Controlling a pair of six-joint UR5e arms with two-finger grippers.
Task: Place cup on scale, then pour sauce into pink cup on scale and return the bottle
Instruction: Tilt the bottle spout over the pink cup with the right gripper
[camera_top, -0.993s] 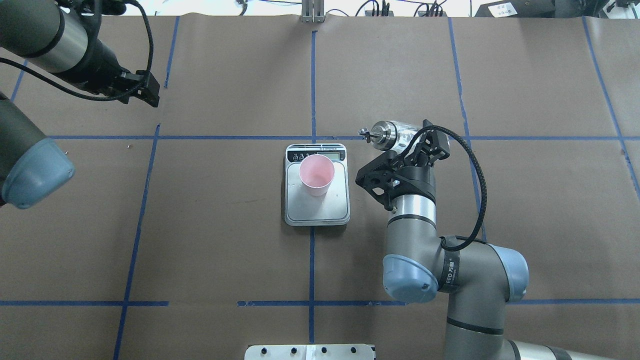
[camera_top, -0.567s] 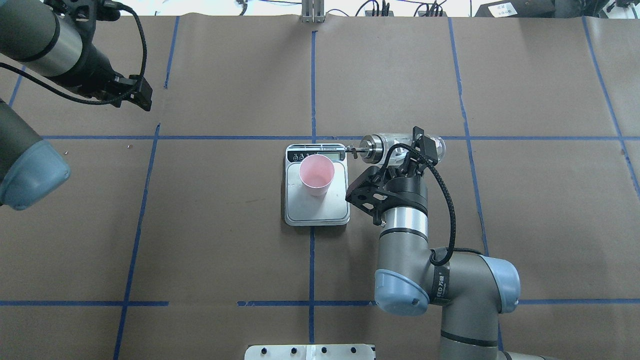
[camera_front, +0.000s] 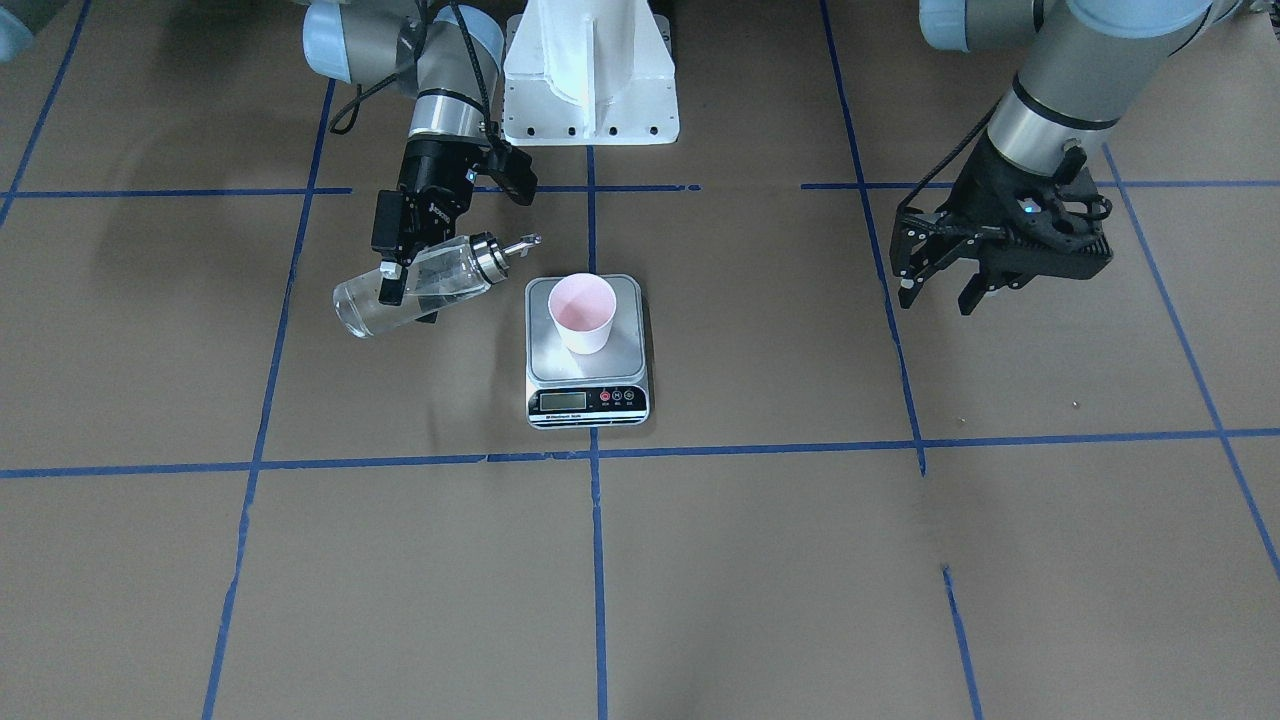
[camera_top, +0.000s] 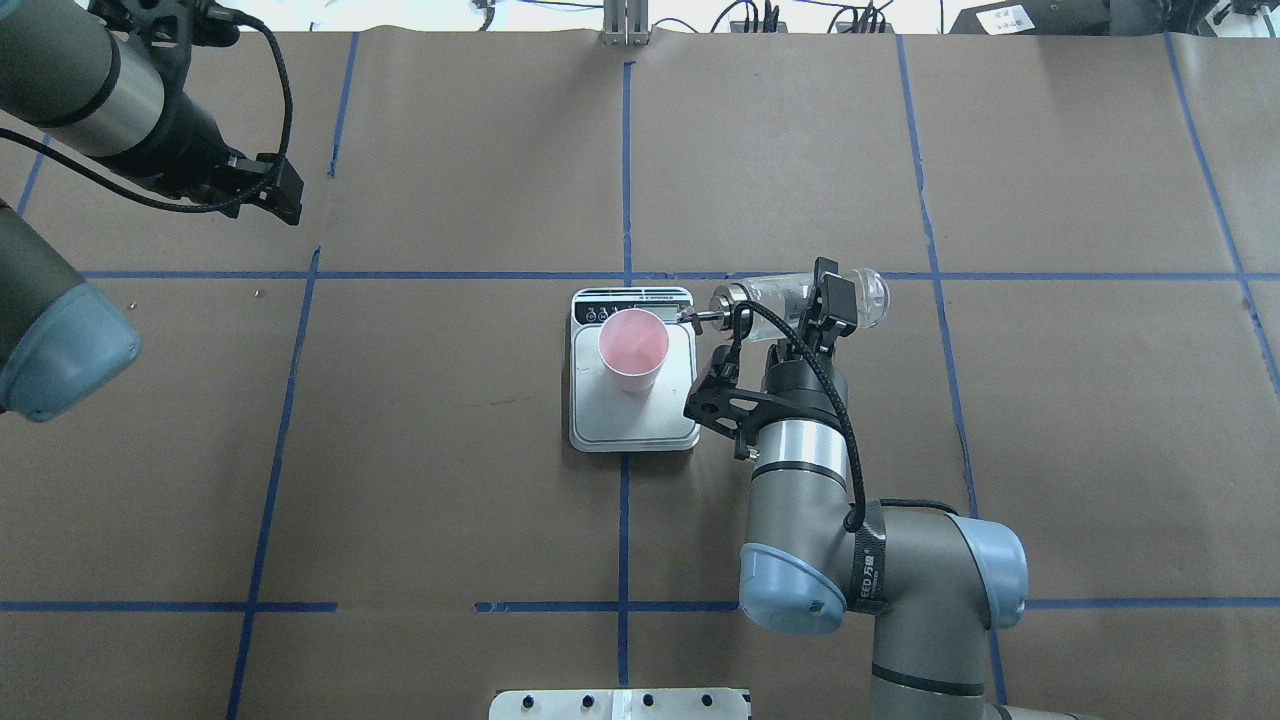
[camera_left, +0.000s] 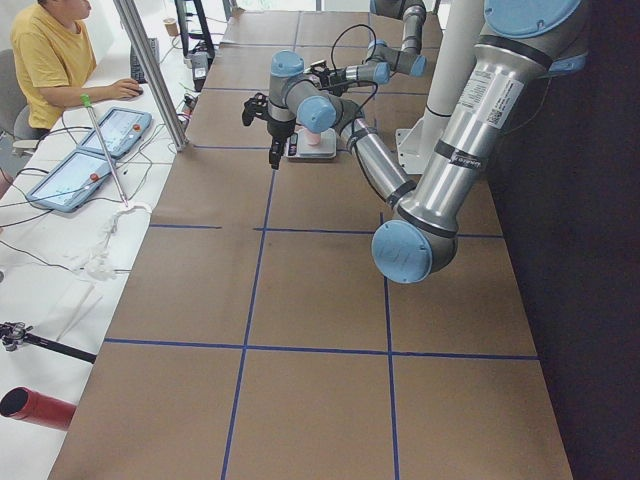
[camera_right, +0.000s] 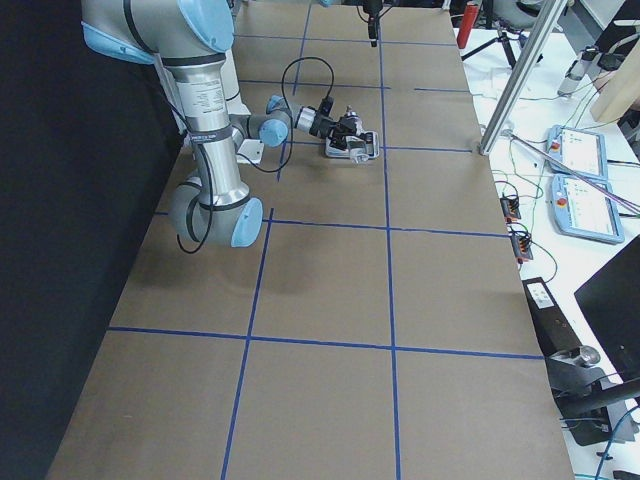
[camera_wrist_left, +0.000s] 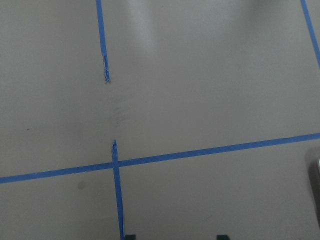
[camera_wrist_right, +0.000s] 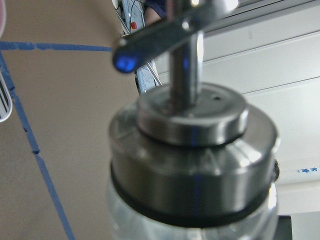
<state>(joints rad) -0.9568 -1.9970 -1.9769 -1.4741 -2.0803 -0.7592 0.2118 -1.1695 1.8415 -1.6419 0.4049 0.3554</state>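
Observation:
The pink cup (camera_top: 633, 348) (camera_front: 582, 310) stands upright on the steel platform of the scale (camera_top: 634, 425) (camera_front: 545, 352). My right gripper (camera_top: 818, 302) (camera_front: 410, 285) is shut on the glass bottle (camera_top: 775, 297) (camera_front: 455, 275), which lies almost level in the air. Its spout (camera_top: 690, 317) (camera_front: 527, 241) points at the cup and ends over the scale's edge, just short of the cup's rim. Clear sauce (camera_front: 370, 308) shows through the glass. The right wrist view is filled by the bottle's metal cap (camera_wrist_right: 192, 150). My left gripper (camera_front: 937, 295) (camera_top: 272, 192) hangs open and empty far off to the side.
Blue tape lines cross the brown table cover. The white robot base (camera_front: 590, 70) stands behind the scale. A person (camera_left: 50, 60) sits at a side bench with tablets (camera_left: 70, 175) beyond the far table edge, next to a metal post (camera_left: 150, 70).
My right arm has carried the bottle left and nearer the robot, tipping it flatter; the spout went from past the scale's far corner to its edge beside the cup. The left gripper drew back slightly.

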